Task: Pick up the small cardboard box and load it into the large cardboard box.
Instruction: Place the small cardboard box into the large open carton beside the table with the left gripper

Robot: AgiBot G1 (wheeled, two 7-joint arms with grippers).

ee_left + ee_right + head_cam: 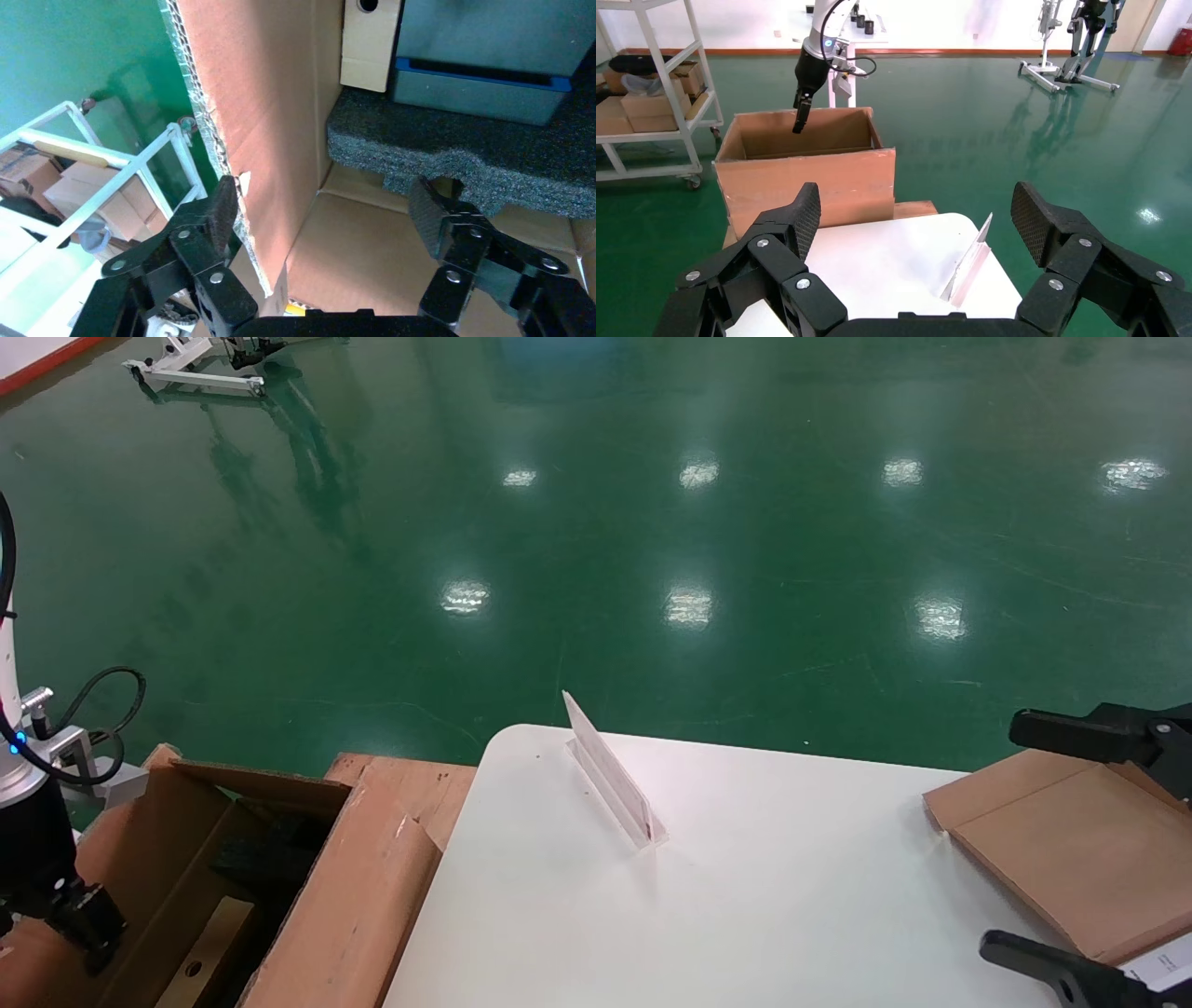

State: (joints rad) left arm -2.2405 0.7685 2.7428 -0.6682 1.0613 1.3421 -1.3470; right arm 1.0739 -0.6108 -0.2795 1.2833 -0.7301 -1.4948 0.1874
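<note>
The large cardboard box (307, 896) stands open on another brown box left of the white table (745, 915). Inside it, the small cardboard box (369, 45) with its round hole leans against the wall above the black foam (457, 154). The same slim box (200, 947) shows deep in the carton in the head view. My left gripper (325, 193) is open and holds nothing. It hangs at the carton's rim with a corrugated wall (239, 119) running between its fingers. My right gripper (1006, 838) is open above the table's right end.
A flat brown package with a white label (1071, 850) lies under my right gripper. A clear sign holder (610, 775) stands near the table's back left corner. A grey and blue case (485, 70) sits in the carton. A white cart (645, 105) with boxes stands beyond the carton.
</note>
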